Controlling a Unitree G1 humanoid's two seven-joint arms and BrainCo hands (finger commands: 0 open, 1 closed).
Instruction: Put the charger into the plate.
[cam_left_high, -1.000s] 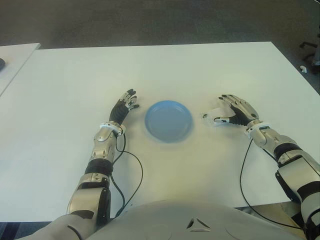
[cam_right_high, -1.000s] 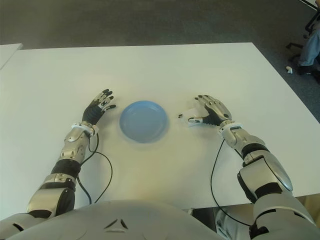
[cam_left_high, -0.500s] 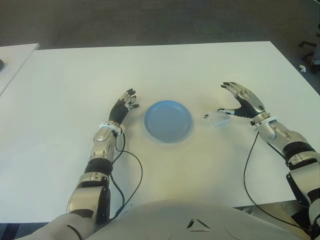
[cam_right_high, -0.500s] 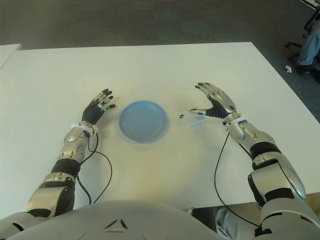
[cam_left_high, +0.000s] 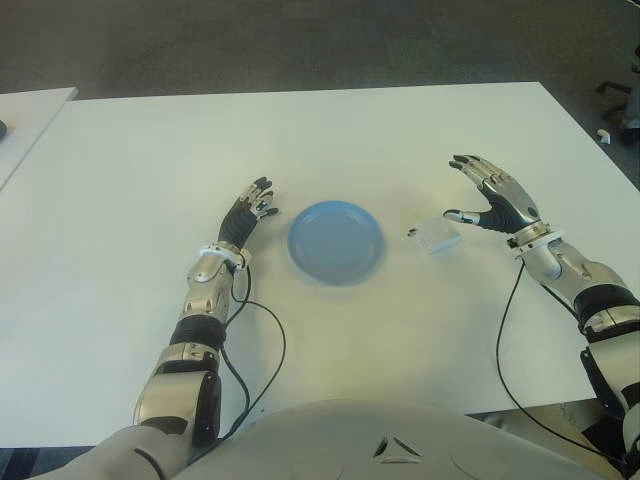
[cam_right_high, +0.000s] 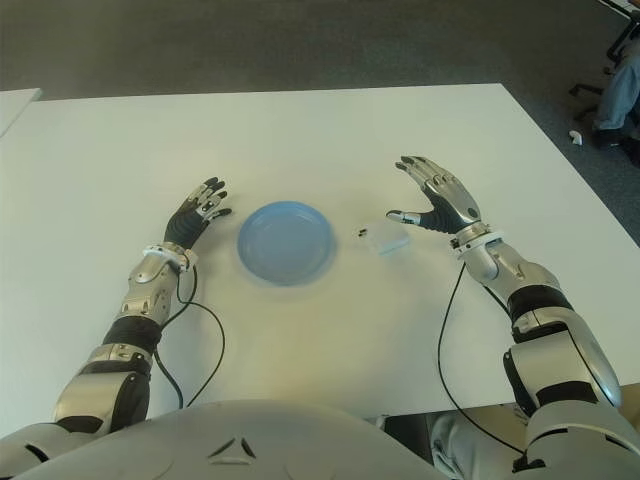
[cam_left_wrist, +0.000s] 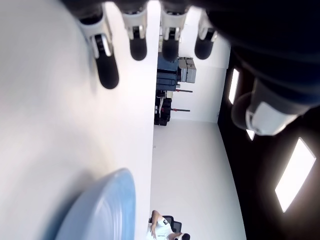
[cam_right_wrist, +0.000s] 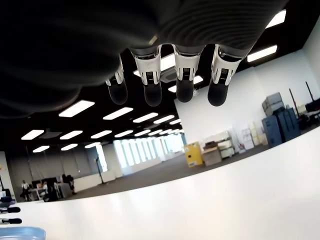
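Charger lies between plate and spread right hand

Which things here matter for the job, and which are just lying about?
Job:
charger, on the table right of the plate
plate, blue, nothing in it
right hand, open, right of the charger

Not in play:
left hand, open, left of the plate
table

Dark speck beside charger — too small
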